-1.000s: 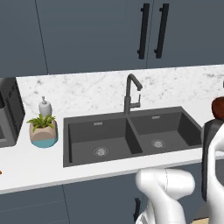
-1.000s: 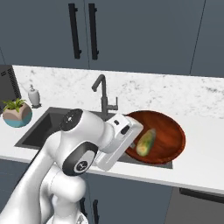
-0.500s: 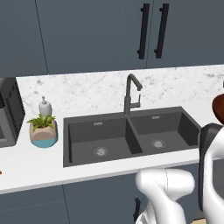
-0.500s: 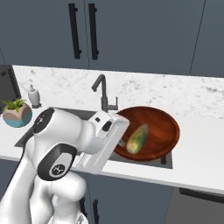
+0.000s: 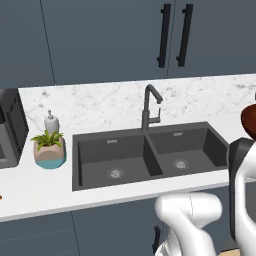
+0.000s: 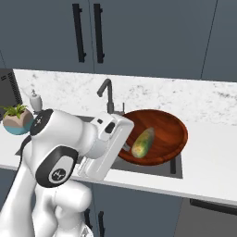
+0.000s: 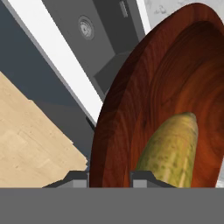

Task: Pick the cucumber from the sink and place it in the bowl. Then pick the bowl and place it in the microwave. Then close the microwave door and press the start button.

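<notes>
glossy white rounded arm; dark grey joint caps; small dark round markings on the boxy hand.

Cucumber in the lifted bowl

Yellow-green cucumber lies inside the reddish-brown bowl (tilted, rim pinched), above the dark sink's three-o'clock basin.

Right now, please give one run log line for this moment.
phase: carrying bowl | end effector: shut on bowl rim | cucumber: inside bowl | sink: no cucumber

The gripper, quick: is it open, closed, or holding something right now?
Gripper: closed on the rim of the bowl, which it holds up with the cucumber lying inside.
</notes>
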Available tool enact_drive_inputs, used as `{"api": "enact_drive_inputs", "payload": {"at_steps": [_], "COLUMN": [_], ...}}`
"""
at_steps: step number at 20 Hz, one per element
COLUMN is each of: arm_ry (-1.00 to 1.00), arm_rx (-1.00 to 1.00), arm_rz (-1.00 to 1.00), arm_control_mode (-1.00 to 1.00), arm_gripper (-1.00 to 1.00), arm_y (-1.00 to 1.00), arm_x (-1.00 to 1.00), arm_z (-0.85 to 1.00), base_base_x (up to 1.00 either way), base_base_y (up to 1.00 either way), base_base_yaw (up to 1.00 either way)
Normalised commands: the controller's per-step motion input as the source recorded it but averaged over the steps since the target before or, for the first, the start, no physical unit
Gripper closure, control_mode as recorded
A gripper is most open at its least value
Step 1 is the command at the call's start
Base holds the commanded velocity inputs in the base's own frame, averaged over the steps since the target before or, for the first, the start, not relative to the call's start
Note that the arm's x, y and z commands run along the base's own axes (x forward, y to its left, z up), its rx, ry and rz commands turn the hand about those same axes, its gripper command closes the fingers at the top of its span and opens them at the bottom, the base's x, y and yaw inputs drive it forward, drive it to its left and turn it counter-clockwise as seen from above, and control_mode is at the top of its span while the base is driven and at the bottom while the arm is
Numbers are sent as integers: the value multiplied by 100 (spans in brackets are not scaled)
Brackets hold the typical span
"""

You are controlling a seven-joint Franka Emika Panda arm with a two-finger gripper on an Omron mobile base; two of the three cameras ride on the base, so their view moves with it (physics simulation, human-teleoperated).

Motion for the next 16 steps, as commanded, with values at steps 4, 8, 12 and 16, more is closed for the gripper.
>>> {"api": "enact_drive_inputs", "payload": {"at_steps": [4,8,12,16], "arm_ry": [1,-4,0,0], "arm_rx": [0,0,0,0], "arm_rz": [4,0,0,0], "arm_control_mode": [-100,100,100,100], "arm_gripper": [100,100,100,100], "arm_y": [5,0,0,0], "arm_x": [0,-7,0,0], "arm_z": [0,0,0,0], "base_base_x": [0,-16,-31,-10], "base_base_y": [0,0,0,8], "base_base_yaw": [0,-6,-43,-59]}}
